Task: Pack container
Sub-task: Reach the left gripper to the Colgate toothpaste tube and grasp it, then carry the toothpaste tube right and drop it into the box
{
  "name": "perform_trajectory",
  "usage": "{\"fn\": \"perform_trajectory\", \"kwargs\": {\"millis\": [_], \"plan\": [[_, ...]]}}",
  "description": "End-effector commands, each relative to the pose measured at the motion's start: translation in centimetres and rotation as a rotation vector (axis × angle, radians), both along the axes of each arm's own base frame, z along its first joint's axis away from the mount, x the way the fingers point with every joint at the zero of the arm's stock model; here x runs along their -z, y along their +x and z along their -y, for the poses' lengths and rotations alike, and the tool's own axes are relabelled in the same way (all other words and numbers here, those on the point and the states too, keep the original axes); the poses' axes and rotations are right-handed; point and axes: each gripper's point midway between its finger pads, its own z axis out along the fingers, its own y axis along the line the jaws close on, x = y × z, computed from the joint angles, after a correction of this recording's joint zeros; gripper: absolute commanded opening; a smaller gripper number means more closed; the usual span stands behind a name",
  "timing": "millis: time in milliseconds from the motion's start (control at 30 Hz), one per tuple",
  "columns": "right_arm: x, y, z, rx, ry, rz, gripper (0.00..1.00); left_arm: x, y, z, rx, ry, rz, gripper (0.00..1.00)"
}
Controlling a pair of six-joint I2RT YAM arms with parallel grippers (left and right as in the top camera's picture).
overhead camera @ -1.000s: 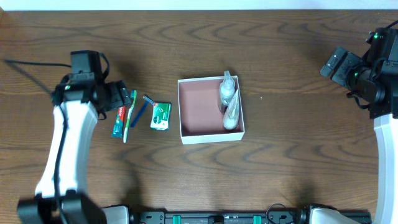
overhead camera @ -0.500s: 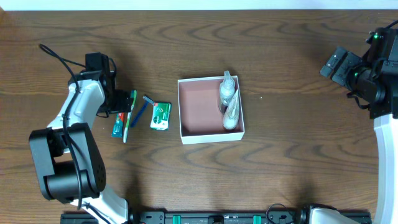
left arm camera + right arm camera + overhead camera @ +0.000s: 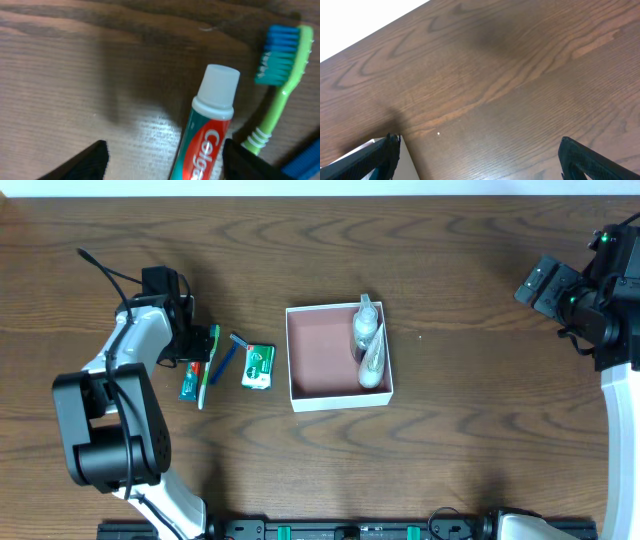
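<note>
A: The container (image 3: 318,360) is seen at the middle of the worktop (image 3: 470,450), open side up. Two pale bottles (image 3: 368,345) are laid along its right wall, and the rest of the pink floor is bare.

B: The left claw (image 3: 165,161) is spread wide, its fingers set either side of the toothpaste tube (image 3: 210,132). Nothing is pinched, and contact cannot be judged from the wrist view.

A: The green toothbrush (image 3: 281,82) is seen just beside the tube, so a clean closure on the tube alone is called for.

B: The tube is judged soft and a little slick. It is best taken across the firmer shoulder below the white cap, not the squashy middle.

A: The right claw (image 3: 482,156) is spread too, held over bare wood at the worktop's right edge, well apart from the container.

B: The container itself is expected to be light, with thin walls that would bend and a base that would slide if nudged. If it must be steadied, one wall is to be pinched at the rim, near a corner, where it is likely stiffest.

A: A blue-handled item (image 3: 228,356), perhaps a razor, and a green-and-white packet (image 3: 258,366) are seen between tube and container.
</note>
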Motion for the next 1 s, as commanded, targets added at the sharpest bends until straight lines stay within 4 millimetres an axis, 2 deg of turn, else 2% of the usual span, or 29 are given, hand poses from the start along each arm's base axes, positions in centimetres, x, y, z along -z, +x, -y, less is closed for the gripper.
{"fn": "perform_trajectory", "kwargs": {"millis": [0, 67, 333, 433, 500, 600, 667, 800, 900, 967], "plan": [[-0.3, 0.1, 0.1, 0.013, 0.007, 0.009, 0.99, 0.5, 0.5, -0.3, 0.011, 0.001, 0.0, 0.64], [-0.3, 0.1, 0.2, 0.013, 0.006, 0.009, 0.99, 0.9, 0.6, -0.3, 0.011, 0.0, -0.004, 0.56], [-0.3, 0.1, 0.1, 0.013, 0.007, 0.009, 0.99, 0.8, 0.3, -0.2, 0.01, -0.001, -0.013, 0.1], [-0.3, 0.1, 0.1, 0.013, 0.007, 0.009, 0.99, -0.5, 0.3, -0.2, 0.004, 0.001, 0.008, 0.08], [-0.3, 0.1, 0.2, 0.013, 0.006, 0.009, 0.99, -2.3, 0.5, -0.1, -0.003, 0.004, 0.042, 0.08], [-0.3, 0.1, 0.1, 0.013, 0.007, 0.009, 0.99, -6.7, 1.1, 0.6, -0.039, -0.011, 0.129, 0.08], [-0.3, 0.1, 0.1, 0.013, 0.007, 0.009, 0.99, -9.8, 1.4, 2.6, -0.025, -0.075, 0.198, 0.08], [-0.3, 0.1, 0.1, 0.013, 0.007, 0.009, 0.99, -16.7, 1.3, 9.7, 0.046, -0.285, 0.368, 0.06], [-0.3, 0.1, 0.1, 0.013, 0.007, 0.009, 0.99, -20.1, 0.3, 14.4, 0.12, -0.357, 0.45, 0.06], [-0.3, 0.1, 0.1, 0.013, 0.007, 0.009, 0.99, -21.2, -0.2, 17.2, 0.181, -0.382, 0.475, 0.06]]}}
